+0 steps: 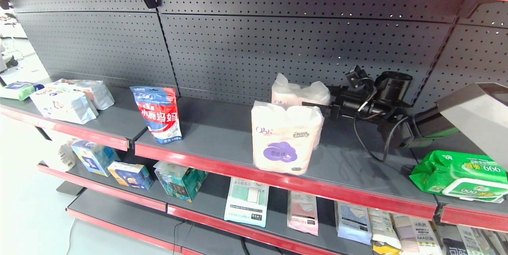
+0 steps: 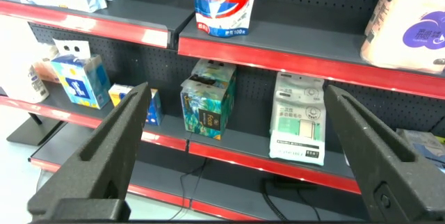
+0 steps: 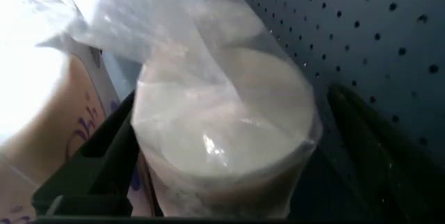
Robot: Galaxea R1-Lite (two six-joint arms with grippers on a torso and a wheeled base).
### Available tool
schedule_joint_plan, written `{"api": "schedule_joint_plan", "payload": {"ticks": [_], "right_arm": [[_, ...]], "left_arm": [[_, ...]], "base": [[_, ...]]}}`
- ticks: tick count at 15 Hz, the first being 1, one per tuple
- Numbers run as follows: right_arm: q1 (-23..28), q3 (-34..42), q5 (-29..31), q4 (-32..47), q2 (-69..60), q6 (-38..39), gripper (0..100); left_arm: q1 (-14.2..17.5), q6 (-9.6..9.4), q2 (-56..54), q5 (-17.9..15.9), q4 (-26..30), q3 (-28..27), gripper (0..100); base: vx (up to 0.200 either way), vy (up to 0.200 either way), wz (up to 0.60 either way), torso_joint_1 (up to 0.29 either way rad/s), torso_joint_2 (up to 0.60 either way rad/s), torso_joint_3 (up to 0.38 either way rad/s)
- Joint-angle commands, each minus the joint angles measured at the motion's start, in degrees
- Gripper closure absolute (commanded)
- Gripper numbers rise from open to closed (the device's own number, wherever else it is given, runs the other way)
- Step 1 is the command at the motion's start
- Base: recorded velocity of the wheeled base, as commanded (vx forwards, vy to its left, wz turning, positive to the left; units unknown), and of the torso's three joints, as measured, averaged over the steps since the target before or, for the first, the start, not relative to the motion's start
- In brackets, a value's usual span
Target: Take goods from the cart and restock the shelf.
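Far left on the shelf point(image 1: 222, 128), a cluster of white tissue packs point(image 1: 63, 104) sits by the front edge. Moving along, a red-and-blue pouch point(image 1: 157, 114) stands upright on its own, well apart from them. The left gripper point(image 2: 236, 92) is down in front of the lower shelves, its fingers point(image 2: 111, 147) spread wide with nothing between them; it faces a teal box point(image 2: 207, 106) and a white packet point(image 2: 299, 123) one level below the pouch.

On to the middle: a front roll pack point(image 1: 285, 136) stands near the shelf's red lip, and right behind it, close to the pegboard, is the rear roll pack point(image 1: 299, 92). Here's the right gripper point(image 1: 319, 106), coming in from the right at that rear pack. From the wrist, its fingers point(image 3: 90, 168) are spread to either side of the rear roll pack's plastic-wrapped top. One finger looks pressed to the wrap and the other stands just off it, so they straddle it rather than clamp it.

Far right, a green wipes pack point(image 1: 460, 173) lies flat near the front edge.
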State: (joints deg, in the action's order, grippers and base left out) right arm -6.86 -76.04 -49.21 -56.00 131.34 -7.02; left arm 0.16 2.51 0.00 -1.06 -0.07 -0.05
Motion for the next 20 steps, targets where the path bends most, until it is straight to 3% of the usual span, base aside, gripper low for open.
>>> {"api": "schedule_joint_plan", "payload": {"ticks": [1, 13, 18, 20], "right_arm": [[0.4, 1.1, 0.2, 0.0, -2.3, -0.1, 0], [3.8, 7.8, 0.6, 1.5, -9.7, -0.1, 0], [6.6, 15.9, 0.5, 1.5, -16.1, -0.4, 0], [9.1, 22.4, 0.6, 1.5, -20.2, -0.4, 0]], "left_arm": [[0.0, 0.04, 0.0, 0.0, 0.0, 0.0, 0], [0.0, 0.04, 0.0, 0.0, -0.1, 0.0, 0], [0.0, 0.04, 0.0, 0.0, 0.0, 0.0, 0], [0.0, 0.04, 0.0, 0.0, 0.0, 0.0, 0]], "base": [[0.000, 0.000, 0.00, 0.000, 0.00, 0.000], [0.000, 0.000, 0.00, 0.000, 0.00, 0.000], [0.000, 0.000, 0.00, 0.000, 0.00, 0.000], [0.000, 0.000, 0.00, 0.000, 0.00, 0.000]]}}
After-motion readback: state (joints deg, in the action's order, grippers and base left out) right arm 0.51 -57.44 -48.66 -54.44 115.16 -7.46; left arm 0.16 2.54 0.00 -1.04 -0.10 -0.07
